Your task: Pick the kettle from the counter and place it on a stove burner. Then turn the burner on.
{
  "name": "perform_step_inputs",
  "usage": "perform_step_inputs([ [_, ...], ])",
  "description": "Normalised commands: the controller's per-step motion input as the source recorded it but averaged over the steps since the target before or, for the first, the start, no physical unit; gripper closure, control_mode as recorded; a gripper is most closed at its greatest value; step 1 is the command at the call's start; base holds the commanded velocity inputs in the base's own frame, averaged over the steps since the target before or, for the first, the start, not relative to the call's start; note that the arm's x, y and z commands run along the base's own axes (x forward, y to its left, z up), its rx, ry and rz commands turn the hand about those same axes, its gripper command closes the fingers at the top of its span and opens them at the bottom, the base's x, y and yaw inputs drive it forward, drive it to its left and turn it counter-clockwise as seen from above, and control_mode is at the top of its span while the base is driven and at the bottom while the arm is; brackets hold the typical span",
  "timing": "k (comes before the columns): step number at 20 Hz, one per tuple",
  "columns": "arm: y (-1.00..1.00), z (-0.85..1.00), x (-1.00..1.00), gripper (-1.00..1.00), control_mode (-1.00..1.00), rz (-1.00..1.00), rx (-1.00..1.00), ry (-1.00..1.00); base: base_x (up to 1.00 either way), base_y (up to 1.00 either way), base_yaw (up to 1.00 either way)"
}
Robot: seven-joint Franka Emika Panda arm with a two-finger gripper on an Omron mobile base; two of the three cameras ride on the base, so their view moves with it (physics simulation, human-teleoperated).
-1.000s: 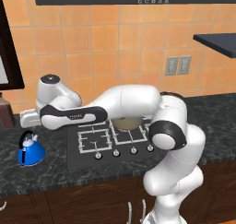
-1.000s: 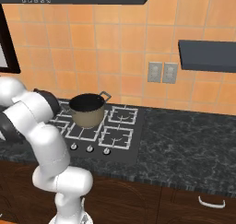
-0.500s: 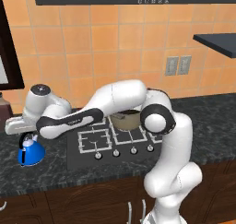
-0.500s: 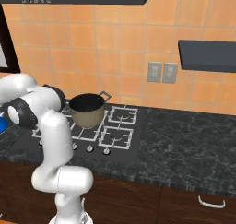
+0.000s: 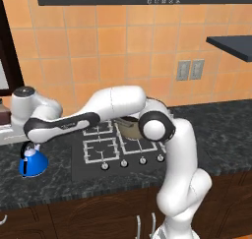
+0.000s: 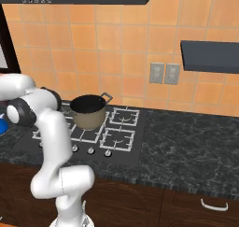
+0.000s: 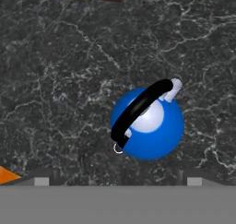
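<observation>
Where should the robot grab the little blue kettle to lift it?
Probably by the black handle, coming straight down from above. It arches over the top of the kettle, which stands upright on the counter, and it is thin enough to fit between the fingers; the round body looks too wide.

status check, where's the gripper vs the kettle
Gripper above kettle, jaws open, not yet touching. Kettle upright on counter, left of stove. Pot occupies the middle burner; front burner free.
</observation>
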Motion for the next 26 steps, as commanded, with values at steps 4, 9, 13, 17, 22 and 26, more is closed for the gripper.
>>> perform_step_inputs([
  [4, 0.15, 0.00, 0.12, -1.00, -1.00, -0.04, -0.13, 0.30, 0.00, 0.00, 0.00],
  [9, 0.03, -0.08, 0.32, -1.00, -1.00, -0.06, -0.13, 0.17, 0.00, 0.00, 0.00],
  [13, 0.00, -0.18, 0.18, -1.00, -1.00, -0.01, 0.00, 0.00, 0.00, 0.00, 0.00],
  [17, 0.00, -0.24, 0.06, -1.00, -1.00, 0.00, 0.00, 0.00, 0.00, 0.00, 0.00],
  [22, 0.08, -0.39, 0.05, -1.00, -1.00, 0.00, -0.03, 0.05, 0.00, 0.00, 0.00],
  [26, 0.06, -0.32, 0.03, -1.00, -1.00, 0.00, 0.00, 0.03, 0.00, 0.00, 0.00],
])
